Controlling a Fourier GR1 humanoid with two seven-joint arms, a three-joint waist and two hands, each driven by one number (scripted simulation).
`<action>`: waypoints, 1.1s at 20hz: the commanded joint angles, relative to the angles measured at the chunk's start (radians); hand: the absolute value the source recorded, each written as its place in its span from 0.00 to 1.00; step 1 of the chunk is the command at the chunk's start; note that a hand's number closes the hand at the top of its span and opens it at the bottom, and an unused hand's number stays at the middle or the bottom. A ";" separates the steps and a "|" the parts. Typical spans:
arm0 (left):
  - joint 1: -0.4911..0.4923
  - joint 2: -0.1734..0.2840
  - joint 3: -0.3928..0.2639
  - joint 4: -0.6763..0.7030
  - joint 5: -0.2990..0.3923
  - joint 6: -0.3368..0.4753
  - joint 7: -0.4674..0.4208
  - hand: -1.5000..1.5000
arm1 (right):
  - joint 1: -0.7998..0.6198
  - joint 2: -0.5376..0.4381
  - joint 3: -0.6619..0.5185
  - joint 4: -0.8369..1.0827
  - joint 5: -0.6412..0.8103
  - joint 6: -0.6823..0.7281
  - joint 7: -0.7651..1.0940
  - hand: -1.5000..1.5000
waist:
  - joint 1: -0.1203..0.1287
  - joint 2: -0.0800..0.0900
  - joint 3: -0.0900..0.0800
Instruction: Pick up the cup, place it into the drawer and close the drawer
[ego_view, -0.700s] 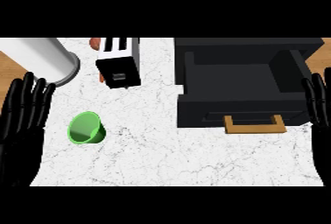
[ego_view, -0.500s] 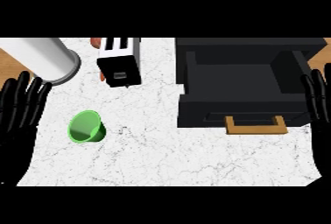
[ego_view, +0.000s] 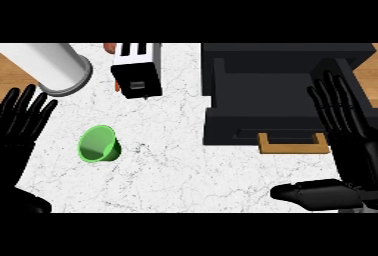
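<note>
A green cup (ego_view: 99, 144) stands upright on the white marble counter (ego_view: 177, 170), left of centre. The black drawer (ego_view: 277, 95) stands pulled open at the upper right, its tan handle (ego_view: 293, 145) facing me and its inside bare. My left hand (ego_view: 22, 125) is open at the left edge, fingers straight, a short way left of the cup and not touching it. My right hand (ego_view: 347, 130) is open over the drawer's right side, fingers pointing up, thumb (ego_view: 310, 192) stretched left over the counter. Neither hand holds anything.
A white cylinder (ego_view: 53, 67) stands at the upper left. A black and white toaster (ego_view: 137, 70) sits at the top centre, between the cylinder and the drawer. Wooden surface shows at both upper corners.
My right hand has come in from the right edge, leftward over the drawer's right side, with its thumb now showing. The left hand shifted slightly. The cup has not moved.
</note>
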 joint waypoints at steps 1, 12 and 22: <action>-0.054 0.008 0.014 0.136 -0.021 -0.045 -0.030 0.00 | -0.051 -0.007 -0.046 0.081 -0.042 0.036 -0.024 0.00 | -0.002 -0.001 0.001; -0.100 0.028 0.037 0.452 -0.158 -0.103 -0.167 0.00 | -0.103 -0.003 -0.048 0.113 -0.014 0.051 -0.025 0.00 | -0.001 -0.002 0.001; -0.306 0.078 0.065 1.022 -0.367 -0.096 -0.490 0.00 | -0.156 -0.022 -0.080 0.109 -0.022 0.050 0.011 0.00 | -0.012 0.001 0.000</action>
